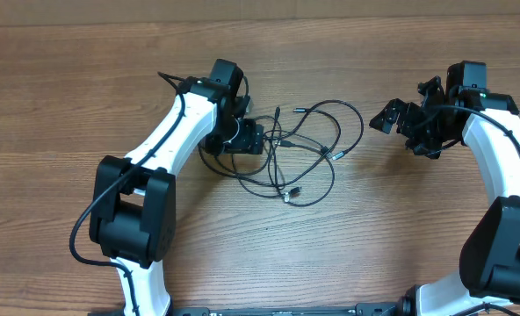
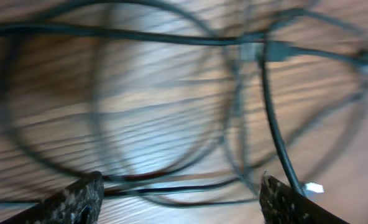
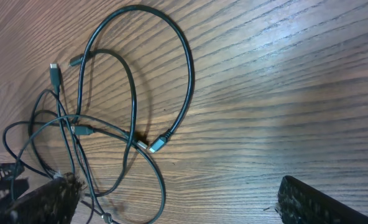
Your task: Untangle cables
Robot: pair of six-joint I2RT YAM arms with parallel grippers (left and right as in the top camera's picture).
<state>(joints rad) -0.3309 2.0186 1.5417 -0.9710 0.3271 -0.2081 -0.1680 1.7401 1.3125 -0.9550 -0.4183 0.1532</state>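
At bench (image 1: 392,237) middle, tangled black cables (image 1: 288,140) lie loose; left fingers (image 2: 78,200) apart over them, right fingers (image 3: 324,200) apart toward right edge.

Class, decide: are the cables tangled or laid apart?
Tangled: the cables cross one another in overlapping loops, seen overhead and from the right wrist; no cord lies separate.
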